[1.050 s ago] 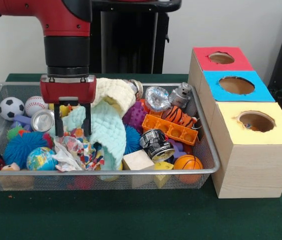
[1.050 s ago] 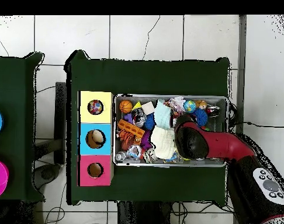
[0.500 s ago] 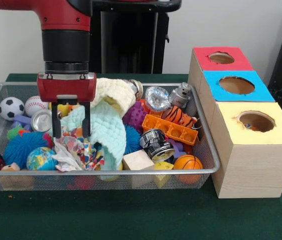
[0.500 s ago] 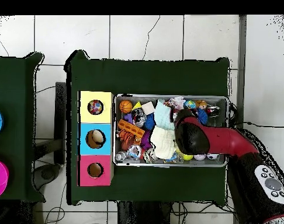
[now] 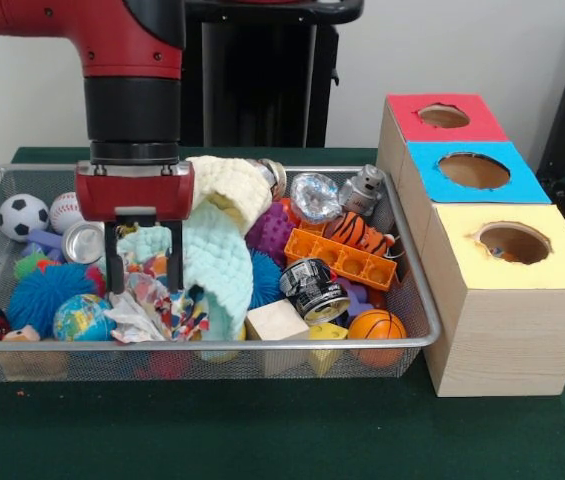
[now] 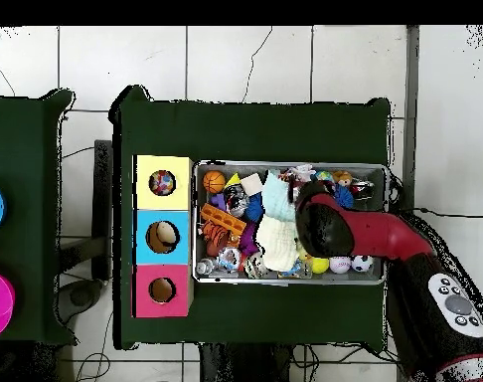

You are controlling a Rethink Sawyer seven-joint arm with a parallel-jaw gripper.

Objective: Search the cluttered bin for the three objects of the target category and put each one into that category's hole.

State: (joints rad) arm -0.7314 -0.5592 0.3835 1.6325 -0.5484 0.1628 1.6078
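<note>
Red-cased gripper (image 5: 143, 287) hung over wire basket (image 5: 414, 300), fingers apart, tips down among crumpled colourful wrapper (image 5: 152, 305), nothing clamped. Light blue cloth (image 5: 214, 262) just beside it, cream cloth (image 5: 230, 187) behind that. Silver can (image 5: 84, 241), baseball (image 5: 66, 210), soccer ball (image 5: 22, 215) on other side. Globe ball (image 5: 82, 318) near, below. Basketball (image 5: 376, 326), orange tray (image 5: 339, 258) well apart. Boxes with red, blue, yellow holes (image 5: 513, 243) beyond basket.
</note>
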